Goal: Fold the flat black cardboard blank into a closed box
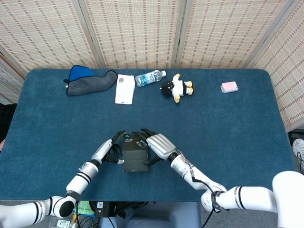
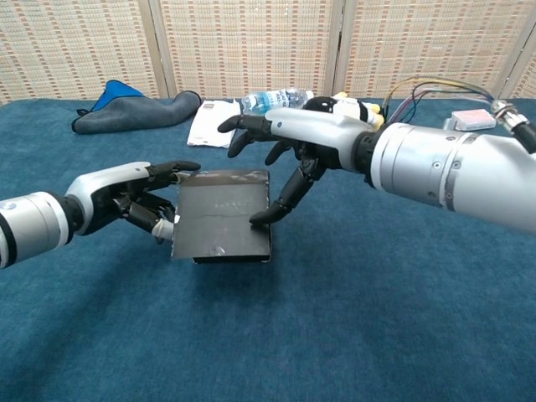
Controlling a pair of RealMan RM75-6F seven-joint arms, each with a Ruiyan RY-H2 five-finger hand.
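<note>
Overhead, I see the black box (image 1: 134, 152) near the table's (image 1: 228, 128) front edge, mostly formed, between my left hand (image 1: 107, 151) and right hand (image 1: 159, 145). From the chest, the top flap looks down, closure probably unfinished; left fingers (image 2: 167, 170) grip its side, right fingers (image 2: 280, 201), spread, hover above and behind it.

Black box (image 2: 223, 219): underside and far faces hidden in both views; head view shows only the top and near panels, partly covered by the right hand (image 1: 160, 144). Left hand (image 2: 126, 198): the fingers behind the box's left edge are out of sight, so how they meet that wall cannot be told; the right thumb's contact at the near-right edge is likewise unclear. Both arms cut off by frame edges in chest view; print on the white packet (image 1: 125, 89) and bottle (image 1: 149, 77) label too small to read.
</note>
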